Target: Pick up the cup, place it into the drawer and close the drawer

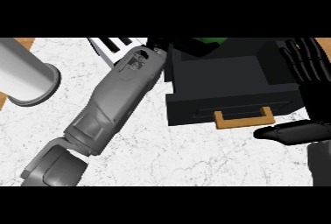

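Cup within left hand's fingers, at drawer

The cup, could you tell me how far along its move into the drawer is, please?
Done: the drawer stands open. In hand: the left hand is at its far edge, where a bit of the green cup shows. Left: settling the cup inside and shutting the drawer; the right hand is open beside it.

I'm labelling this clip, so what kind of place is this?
Probably a kitchen counter: white marbled worktop, a dark open drawer with a tan handle, and a grey cylinder at left.
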